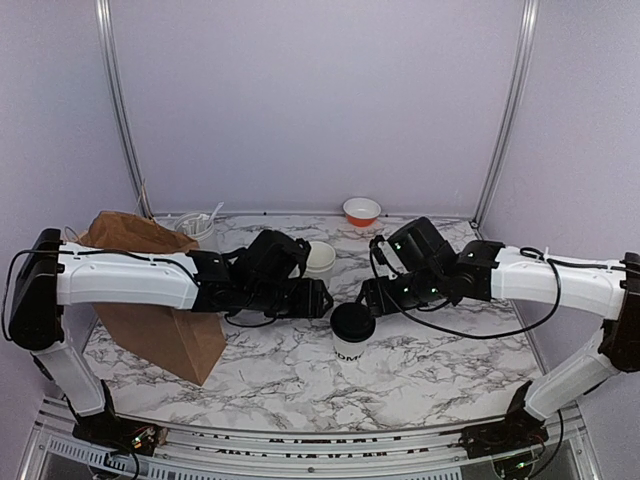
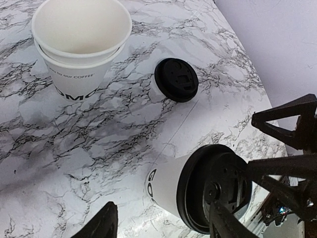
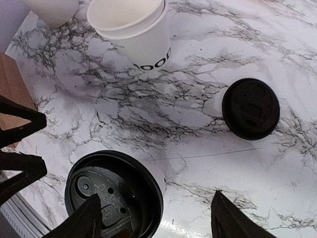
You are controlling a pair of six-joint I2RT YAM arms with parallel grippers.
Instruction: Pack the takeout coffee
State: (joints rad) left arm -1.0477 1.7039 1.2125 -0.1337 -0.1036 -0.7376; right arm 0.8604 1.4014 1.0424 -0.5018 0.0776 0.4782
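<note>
Nearest me, one white lettered cup stands upright, black lid on; two open cups sit nested farther back.

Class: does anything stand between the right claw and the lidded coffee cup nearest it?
Nothing visible does. In the right wrist view the lidded cup sits directly below the open right claw, partly in sight. The left claw hangs close beside the cup, off to one side, not in between.
</note>
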